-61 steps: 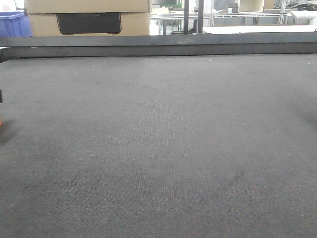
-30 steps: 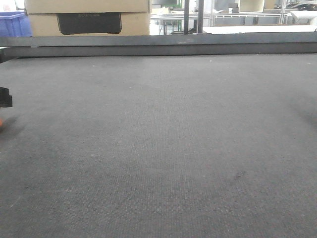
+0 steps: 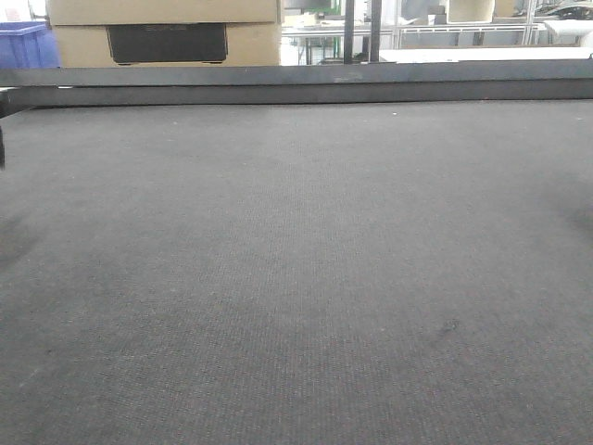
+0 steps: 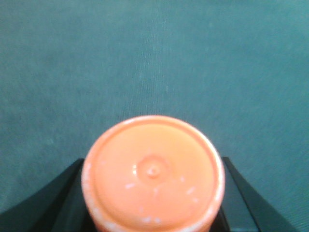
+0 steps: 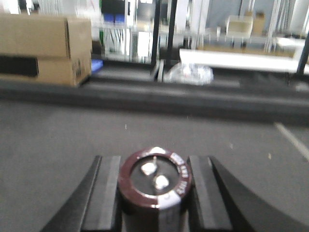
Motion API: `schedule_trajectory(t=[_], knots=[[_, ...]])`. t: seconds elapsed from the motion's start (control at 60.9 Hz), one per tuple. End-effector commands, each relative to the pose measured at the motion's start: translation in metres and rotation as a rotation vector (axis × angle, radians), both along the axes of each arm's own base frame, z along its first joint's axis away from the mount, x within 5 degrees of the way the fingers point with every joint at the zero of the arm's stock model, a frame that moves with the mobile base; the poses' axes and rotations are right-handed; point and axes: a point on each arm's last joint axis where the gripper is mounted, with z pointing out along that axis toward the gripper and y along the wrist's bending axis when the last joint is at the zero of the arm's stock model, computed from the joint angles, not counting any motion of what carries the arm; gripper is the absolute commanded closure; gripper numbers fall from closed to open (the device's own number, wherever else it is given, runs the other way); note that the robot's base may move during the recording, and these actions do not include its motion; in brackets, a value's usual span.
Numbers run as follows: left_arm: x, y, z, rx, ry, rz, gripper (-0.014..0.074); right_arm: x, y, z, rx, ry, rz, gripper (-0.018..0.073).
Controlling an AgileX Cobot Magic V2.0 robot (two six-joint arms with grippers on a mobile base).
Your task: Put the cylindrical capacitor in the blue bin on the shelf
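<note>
The cylindrical capacitor (image 5: 154, 178), dark brown with two silver terminals on its top, stands upright between the black fingers (image 5: 104, 193) of my right gripper (image 5: 154, 198), which is shut on it above the dark mat. My left gripper (image 4: 152, 198) is shut on an orange round-topped cylinder (image 4: 152, 171) over the mat. Only a dark sliver (image 3: 1, 146) at the left edge of the front view shows the left gripper. A blue bin (image 3: 22, 44) shows at the far back left. The steel shelf is not clearly in view.
A dark grey mat (image 3: 306, 269) covers the table, with a raised dark rail (image 3: 306, 85) along its far edge. A cardboard box (image 3: 162, 32) stands behind the rail at the left and also shows in the right wrist view (image 5: 43, 48). Blurred racks and white tables (image 5: 231, 58) lie beyond.
In the front view the black gripper piece at the left edge rose and slid mostly out of frame. The orange spot below it no longer shows.
</note>
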Motion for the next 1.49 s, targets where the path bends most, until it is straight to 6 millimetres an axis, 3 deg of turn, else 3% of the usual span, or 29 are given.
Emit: schedule_trajectory(t=[0.0, 0.443, 0.689, 0.935, 1.083, 1.264, 1.477], knots=[[-0.004, -0.002, 0.027, 0.019, 0.007, -0.025, 0.0707, 0.0, 0.0, 0.011, -0.008, 0.059, 0.003, 0.069], [-0.032, 0.005, 0.163, 0.086, 0.089, -0.016, 0.0707, -0.005, 0.0, 0.041, -0.015, 0.228, 0.008, 0.069], [-0.066, 0.011, 0.211, 0.091, 0.062, -0.006, 0.0707, -0.013, 0.0, 0.075, -0.012, 0.267, 0.012, 0.069], [-0.116, 0.021, 0.234, 0.106, -0.01, 0.012, 0.0707, -0.031, 0.008, 0.085, 0.004, 0.244, 0.063, 0.069], [-0.14, 0.025, 0.24, 0.103, -0.042, 0.019, 0.0707, -0.056, 0.009, 0.083, 0.003, 0.203, 0.092, 0.069], [-0.147, 0.026, 0.231, 0.103, -0.043, 0.018, 0.0707, -0.081, 0.006, 0.082, 0.006, 0.145, 0.091, 0.069], [-0.144, 0.026, 0.229, 0.102, -0.058, 0.016, 0.0707, -0.087, 0.006, 0.084, 0.007, 0.126, 0.092, 0.069]])
